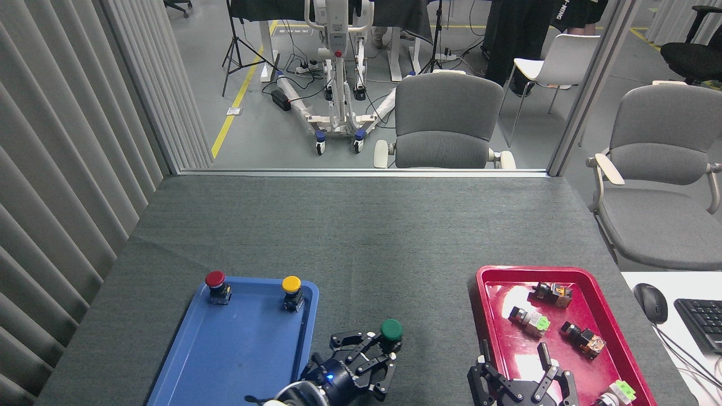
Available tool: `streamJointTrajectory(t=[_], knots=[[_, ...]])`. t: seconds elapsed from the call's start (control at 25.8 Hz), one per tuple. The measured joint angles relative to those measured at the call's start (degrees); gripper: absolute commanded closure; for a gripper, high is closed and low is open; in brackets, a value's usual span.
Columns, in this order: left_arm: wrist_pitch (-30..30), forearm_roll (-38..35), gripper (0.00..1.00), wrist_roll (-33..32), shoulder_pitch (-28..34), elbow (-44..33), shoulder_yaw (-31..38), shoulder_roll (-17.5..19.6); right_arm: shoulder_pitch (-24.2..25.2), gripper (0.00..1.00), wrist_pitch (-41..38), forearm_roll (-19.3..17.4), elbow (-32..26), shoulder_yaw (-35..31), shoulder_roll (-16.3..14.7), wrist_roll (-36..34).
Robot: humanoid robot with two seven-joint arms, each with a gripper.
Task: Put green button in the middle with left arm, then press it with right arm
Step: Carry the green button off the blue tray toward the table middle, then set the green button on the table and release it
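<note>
The green button (391,329), a dark-green mushroom cap on a black body, is held in my left gripper (379,348), whose black fingers are shut on its body. It hangs over the dark grey cloth of the middle (361,254), just right of the blue tray (225,349). My right gripper (522,372) stays at the bottom edge over the near end of the red tray (479,293), its fingers spread open with nothing between them.
A red-capped button (215,286) and a yellow-capped button (291,292) stand at the far end of the blue tray. Several small switch parts (530,321) lie in the red tray. A mouse (653,302) and keyboard (702,321) sit at the right.
</note>
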Motion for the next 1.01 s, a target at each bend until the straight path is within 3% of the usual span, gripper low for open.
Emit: streamJointTrajectory(t=[0.19, 0.27, 0.39, 0.47, 0.74, 1.01], knots=[[0.6, -0.2, 0.98, 2.1, -3.1, 8.7, -1.4, -2.9, 0.0, 0.01, 0.1, 0.3, 0.1, 0.1, 0.1, -0.1], [0.7, -0.2, 0.86, 2.4, -3.5, 10.5, -1.5, -3.3, 0.0, 0.01, 0.1, 0.7, 0.1, 0.1, 0.1, -0.1], [0.9, -0.2, 0.28, 2.9, -3.7, 11.8, -1.6, -3.4, 0.0, 0.01, 0.0, 1.2, 0.2, 0.2, 0.3, -0.1], [0.9, 0.0, 0.01, 3.8, -3.7, 12.1, -1.6, -3.4, -0.1, 0.01, -0.1, 1.3, 0.3, 0.3, 0.4, -0.1], [2.3, 1.9, 0.00, 5.0, -2.2, 7.8, -0.1, -2.7, -0.5, 0.01, -0.2, 1.5, 0.5, 0.7, 1.2, -0.1], [3.4, 3.1, 0.00, 2.8, 3.8, -5.0, 1.9, 1.7, -0.7, 0.01, -0.1, 2.6, 0.5, 1.6, 2.2, -0.1]])
